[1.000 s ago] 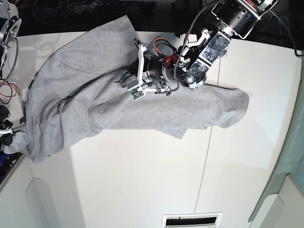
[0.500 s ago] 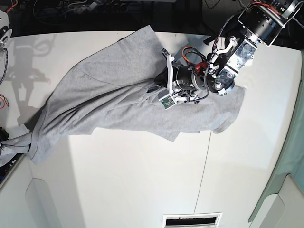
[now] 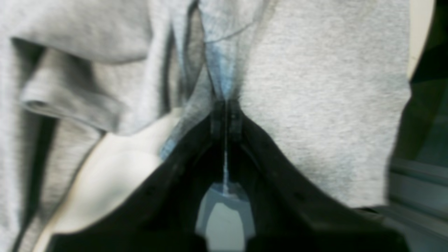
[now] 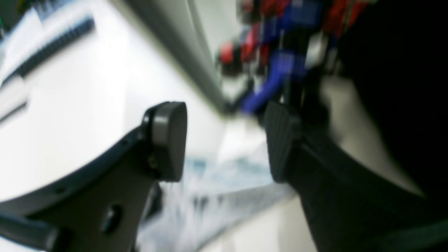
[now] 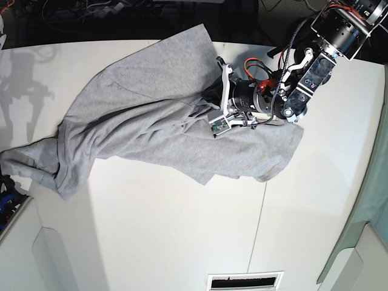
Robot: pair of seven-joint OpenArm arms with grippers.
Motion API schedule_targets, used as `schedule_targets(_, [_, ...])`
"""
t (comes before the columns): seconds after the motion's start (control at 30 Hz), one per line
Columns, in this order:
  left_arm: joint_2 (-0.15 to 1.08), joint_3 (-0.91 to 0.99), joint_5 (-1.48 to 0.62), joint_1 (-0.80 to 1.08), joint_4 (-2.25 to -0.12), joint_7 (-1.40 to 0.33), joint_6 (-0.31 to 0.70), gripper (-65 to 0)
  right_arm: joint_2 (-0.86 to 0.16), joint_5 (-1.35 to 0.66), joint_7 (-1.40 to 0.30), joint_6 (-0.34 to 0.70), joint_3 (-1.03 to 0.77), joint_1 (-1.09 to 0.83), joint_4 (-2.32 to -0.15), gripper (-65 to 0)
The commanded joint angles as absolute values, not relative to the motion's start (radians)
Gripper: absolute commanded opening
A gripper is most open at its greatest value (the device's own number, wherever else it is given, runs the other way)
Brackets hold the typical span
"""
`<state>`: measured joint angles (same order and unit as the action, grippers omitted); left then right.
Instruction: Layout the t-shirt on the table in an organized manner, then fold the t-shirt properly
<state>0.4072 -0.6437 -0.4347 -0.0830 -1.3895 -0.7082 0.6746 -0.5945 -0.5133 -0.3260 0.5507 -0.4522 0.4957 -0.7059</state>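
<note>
White tabletop fills almost all of the base view: the table (image 5: 182, 230) is broad and flat, with a thin dark seam line (image 5: 259, 218) running down its right half and a small slotted vent (image 5: 245, 281) at its near edge. Dark clutter and cables lie beyond its far edge.

Across the upper part of that surface lies the t-shirt (image 5: 139, 121), a large light heather-grey tee, rumpled and spread in a long diagonal band from the table's left edge to right of the seam. Its left end is bunched into a narrow fold at the table's edge, its far corner reaches the table's back edge, and its right end hangs in a rounded flap. No lettering shows on the side facing up.

Over the shirt's right part reaches the left arm (image 5: 315, 60), coming in from the upper right corner. Its wrist lies low over the cloth. The left gripper (image 3: 225, 115) is clenched on the t-shirt: in the left wrist view its dark jaws meet tightly with a pinched ridge of grey fabric between them, and folds fan out from that pinch.

The right gripper (image 4: 225, 140) shows only in the blurred right wrist view. Its two dark pads (image 4: 168, 140) stand well apart with nothing between them, released, above pale crumpled cloth and the white surface.
</note>
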Motion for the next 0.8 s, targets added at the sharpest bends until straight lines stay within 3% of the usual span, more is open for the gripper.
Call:
schedule_targets(0.0, [0.416,-0.647,-0.418,-0.08,-1.386,-0.768,0.686,-65.0,-0.612,-0.552,-0.353,0.555,-0.463,0.513,-0.725,-29.8])
schedule_targets(0.17, [0.416,-0.647,-0.477,-0.08,-1.386,-0.768,0.686,-64.3,-0.586,-0.734,-0.602,0.584,-0.546,0.436,-0.759,-29.9])
schedule_targets(0.33, [0.413,-0.647,-0.483,-0.081,-1.386,-0.767,0.686,-56.4,-0.514,-0.899,-0.765,0.6,-0.646,0.276,-0.905,-29.9])
schedule_targets(0.57, [0.41,-0.647,-0.497,-0.081,-1.386,-0.76,0.686,-46.4,-0.361,-0.865,-0.743,0.61,-0.649,0.067,-1.191,-29.9])
schedule_targets(0.67, [0.41,-0.647,-0.551,-0.081,-1.389,-0.759,0.688,-38.2,-0.316,-0.763,-0.661,0.609,-0.611,0.035,-1.222,-29.9])
schedule_targets(0.77, [0.41,-0.647,-0.587,-0.081,-1.397,-0.76,0.698,-37.3,-0.295,-0.614,-0.536,0.595,-0.554,0.026,-1.209,-29.9])
